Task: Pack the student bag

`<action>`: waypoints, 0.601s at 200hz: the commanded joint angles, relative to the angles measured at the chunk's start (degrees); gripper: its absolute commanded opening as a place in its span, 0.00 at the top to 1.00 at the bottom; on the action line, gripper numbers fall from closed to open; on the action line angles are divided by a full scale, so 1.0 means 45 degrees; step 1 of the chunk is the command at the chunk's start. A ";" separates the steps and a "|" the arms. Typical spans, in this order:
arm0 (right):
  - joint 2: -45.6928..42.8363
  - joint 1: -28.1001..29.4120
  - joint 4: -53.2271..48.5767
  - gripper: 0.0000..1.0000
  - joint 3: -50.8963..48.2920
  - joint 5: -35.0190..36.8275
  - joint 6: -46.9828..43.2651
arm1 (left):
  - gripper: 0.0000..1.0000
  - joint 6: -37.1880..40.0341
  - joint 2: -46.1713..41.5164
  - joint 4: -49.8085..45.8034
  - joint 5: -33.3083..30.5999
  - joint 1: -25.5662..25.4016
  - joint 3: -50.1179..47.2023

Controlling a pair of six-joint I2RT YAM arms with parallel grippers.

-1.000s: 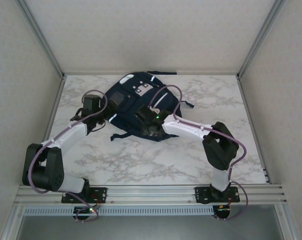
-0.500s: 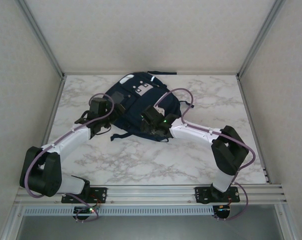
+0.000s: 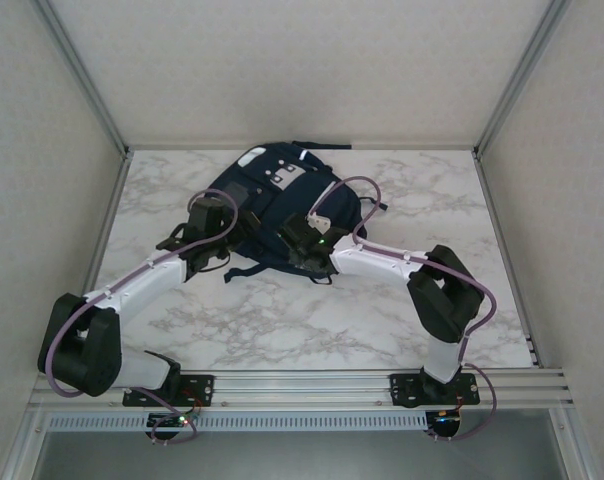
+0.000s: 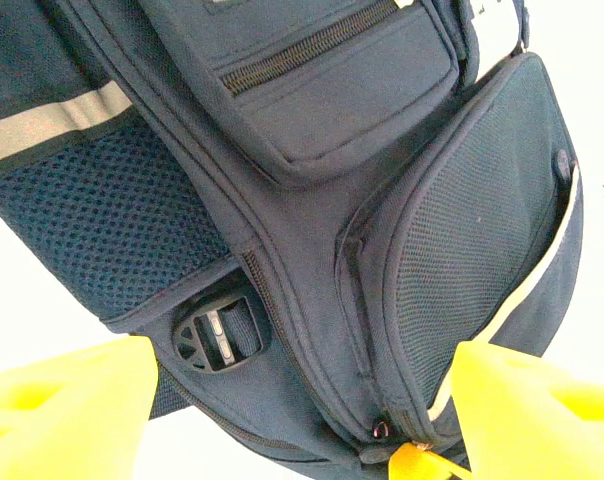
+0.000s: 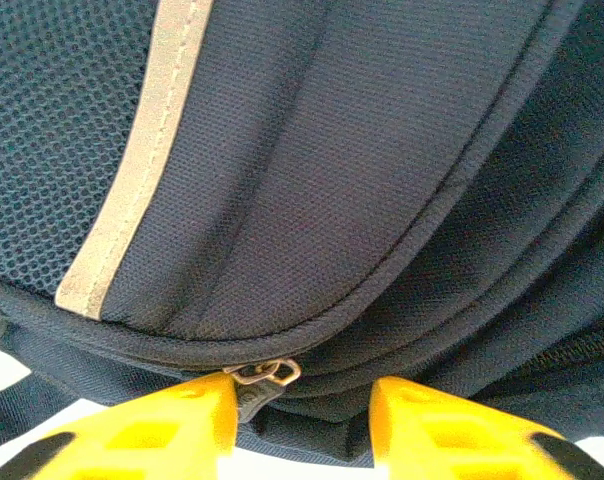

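Note:
The student bag [image 3: 272, 195], dark navy with pale stripes and a grey patch, lies flat at the back middle of the marble table. My left gripper [image 3: 225, 238] is at its left near edge, open wide. Its yellow fingers [image 4: 62, 410] straddle the bag's corner [image 4: 312, 300], where a black strap buckle [image 4: 217, 335] and a zipper slider [image 4: 377, 430] show. My right gripper [image 3: 300, 245] sits on the bag's near edge, closing. A metal zipper pull ring [image 5: 272, 372] lies between its yellow fingers [image 5: 152, 420], close to the left one.
A dark strap [image 3: 244, 271] trails from the bag onto the marble table [image 3: 282, 320] between the two grippers. Another strap [image 3: 322, 145] lies at the back by the wall. Metal frame posts stand at both back corners.
My left gripper has moved right against the bag's left edge. The right gripper swung slightly right and then back along the bag's near edge.

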 commanded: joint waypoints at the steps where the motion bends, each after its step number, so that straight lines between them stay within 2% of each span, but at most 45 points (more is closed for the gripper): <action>1: -0.0220 -0.0218 -0.0663 0.67 0.0432 0.1335 -0.0267 | 0.23 -0.0296 0.0006 0.0179 -0.0283 -0.0246 0.0243; 29: -0.1019 -0.0246 -0.1939 0.67 0.0345 0.1490 -0.0947 | 0.23 -0.0271 0.0281 0.0250 -0.0275 -0.0443 0.0532; 71: -0.1303 -0.0211 -0.1944 0.65 0.0737 0.0115 -0.1887 | 0.23 -0.0232 0.0587 0.0270 -0.0175 -0.0496 0.0760; 91: -0.0938 -0.0196 -0.1232 0.57 0.1037 -0.0643 -0.1960 | 0.23 -0.0165 0.0502 0.0161 -0.0212 -0.0502 0.0742; 108: -0.0489 -0.0042 -0.0832 0.42 0.1437 -0.0912 -0.1724 | 0.23 -0.0071 0.0368 -0.0014 -0.0398 -0.0504 0.0724; 120: -0.0131 0.0025 -0.0844 0.38 0.1746 -0.0741 -0.1467 | 0.23 -0.0058 0.0305 -0.0078 -0.0504 -0.0502 0.0685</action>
